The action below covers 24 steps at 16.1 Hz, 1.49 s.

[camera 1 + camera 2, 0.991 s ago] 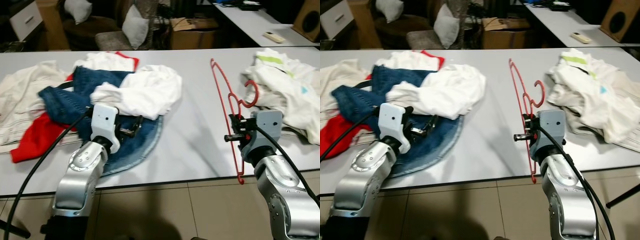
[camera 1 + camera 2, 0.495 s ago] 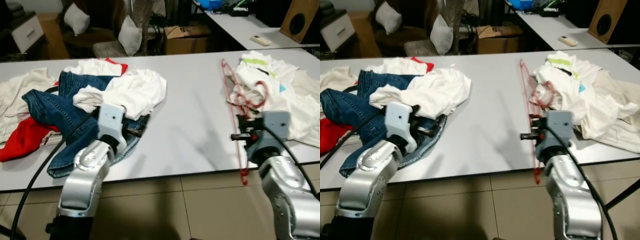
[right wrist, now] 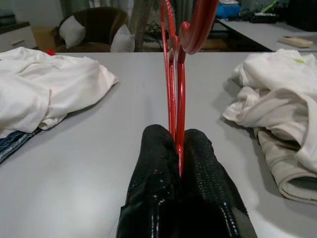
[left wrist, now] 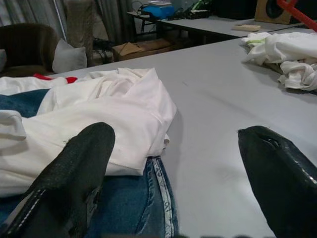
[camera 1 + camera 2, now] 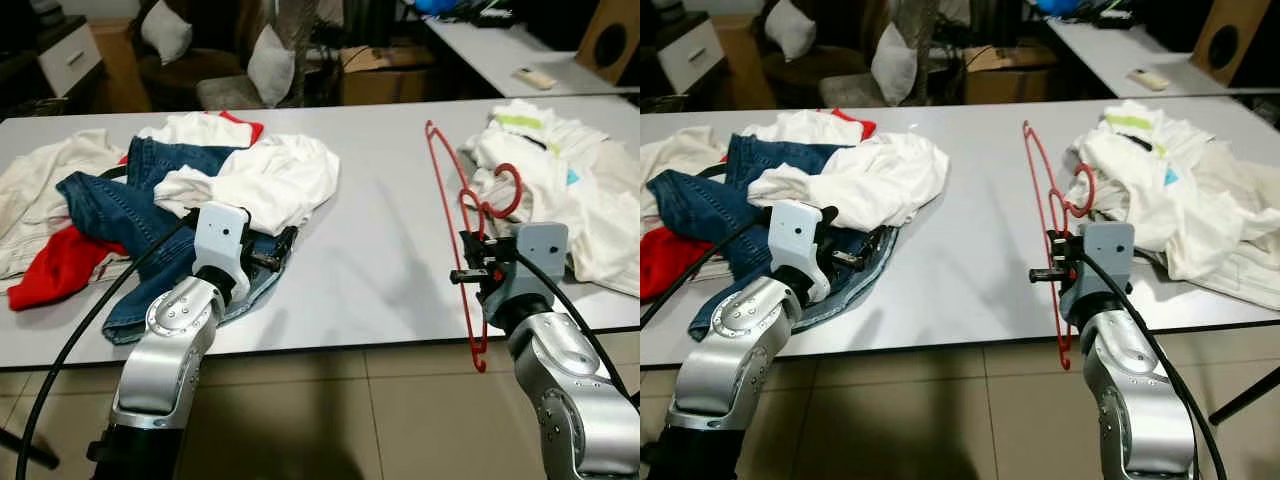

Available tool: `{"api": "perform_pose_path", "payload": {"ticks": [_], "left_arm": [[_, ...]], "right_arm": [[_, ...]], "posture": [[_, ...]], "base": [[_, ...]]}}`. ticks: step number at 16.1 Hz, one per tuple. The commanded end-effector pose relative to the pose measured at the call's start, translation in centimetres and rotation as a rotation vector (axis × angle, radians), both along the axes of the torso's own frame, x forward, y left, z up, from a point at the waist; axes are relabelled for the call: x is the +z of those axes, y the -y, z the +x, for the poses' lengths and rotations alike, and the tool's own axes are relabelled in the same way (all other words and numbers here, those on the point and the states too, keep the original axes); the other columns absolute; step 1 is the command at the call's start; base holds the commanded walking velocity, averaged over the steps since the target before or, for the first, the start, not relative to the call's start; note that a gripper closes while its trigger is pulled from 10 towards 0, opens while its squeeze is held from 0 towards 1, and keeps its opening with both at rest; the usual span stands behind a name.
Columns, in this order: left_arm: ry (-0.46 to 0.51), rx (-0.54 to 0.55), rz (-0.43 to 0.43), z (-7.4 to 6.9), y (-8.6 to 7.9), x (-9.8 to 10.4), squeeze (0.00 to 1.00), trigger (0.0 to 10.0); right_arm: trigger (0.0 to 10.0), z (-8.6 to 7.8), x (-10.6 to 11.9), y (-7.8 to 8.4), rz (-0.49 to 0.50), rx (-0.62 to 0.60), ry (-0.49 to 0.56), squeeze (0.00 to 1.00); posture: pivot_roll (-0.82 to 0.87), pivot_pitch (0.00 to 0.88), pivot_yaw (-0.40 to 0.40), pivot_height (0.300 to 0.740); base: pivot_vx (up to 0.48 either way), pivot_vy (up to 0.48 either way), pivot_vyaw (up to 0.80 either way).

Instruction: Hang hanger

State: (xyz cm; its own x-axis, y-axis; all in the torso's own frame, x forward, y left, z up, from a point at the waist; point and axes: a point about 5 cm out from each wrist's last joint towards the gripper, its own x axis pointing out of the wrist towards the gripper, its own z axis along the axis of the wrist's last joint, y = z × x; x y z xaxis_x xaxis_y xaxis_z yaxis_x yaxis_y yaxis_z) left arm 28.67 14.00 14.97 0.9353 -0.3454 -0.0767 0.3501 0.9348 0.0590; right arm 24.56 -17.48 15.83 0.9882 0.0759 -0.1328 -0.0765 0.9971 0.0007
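The right gripper's fingers are clenched on the red hanger, holding it upright on edge above the white surface, its hook near a white clothes heap. That forearm reaches up over the near edge. The left gripper is spread and holds nothing, low above jeans and a white shirt.

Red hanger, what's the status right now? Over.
Right gripper shut on the red hanger, held above the table. Left gripper open, over the jeans. Clothes piles on both sides; no rail in sight.
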Motion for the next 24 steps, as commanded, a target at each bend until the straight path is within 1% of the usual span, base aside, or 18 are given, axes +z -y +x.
{"api": "perform_pose_path", "payload": {"ticks": [1,4,5,11,14,19,23,24], "left_arm": [[-0.005,0.0,-0.006,-0.04,0.09,-0.17,0.51,10.0],[-0.007,-0.006,-0.018,-0.16,0.6,-0.18,0.51,10.0],[-0.01,-0.007,-0.02,-0.15,0.6,-0.27,0.5,10.0],[-0.009,0.004,-0.018,-0.06,0.25,-0.27,0.51,10.0],[-0.008,-0.004,-0.016,-0.19,0.51,-0.22,0.5,10.0],[-0.006,-0.014,-0.014,0.15,0.64,-0.2,0.5,10.0],[-0.006,-0.005,-0.02,-0.3,0.62,-0.27,0.5,10.0],[-0.01,0.0,-0.023,-0.35,0.64,-0.29,0.38,10.0]], "right_arm": [[10.0,-0.22,0.07,0.22,-0.005,0.008,-0.01,0.0],[10.0,0.0,0.09,0.22,-0.012,0.021,-0.014,0.0],[10.0,0.01,0.09,0.01,-0.013,0.028,-0.015,0.0],[10.0,0.32,0.36,-0.07,-0.015,0.035,-0.008,0.0],[10.0,0.26,0.47,0.09,-0.014,0.034,-0.004,0.0],[10.0,0.16,0.73,-0.03,-0.009,0.038,0.005,0.0],[10.0,0.33,0.62,-0.12,-0.005,0.056,-0.007,0.0],[10.0,0.35,0.57,-0.11,0.0,0.055,-0.012,0.0]], "posture": [[-0.09,0.0,0.023,0.74],[-0.09,0.0,0.015,0.74],[-0.09,0.0,0.017,0.74],[-0.09,0.0,0.011,0.74],[-0.09,0.0,0.018,0.74],[-0.11,0.0,0.023,0.74],[-0.09,0.0,0.005,0.74],[-0.09,0.0,0.003,0.74]], "base": [[0.0,0.0,0.0],[0.0,-0.08,0.0],[0.0,-0.247,0.0],[0.0,-0.247,0.0],[0.0,-0.247,0.0],[0.0,-0.248,0.0],[0.0,-0.248,0.0],[0.0,0.0,-0.46]]}}
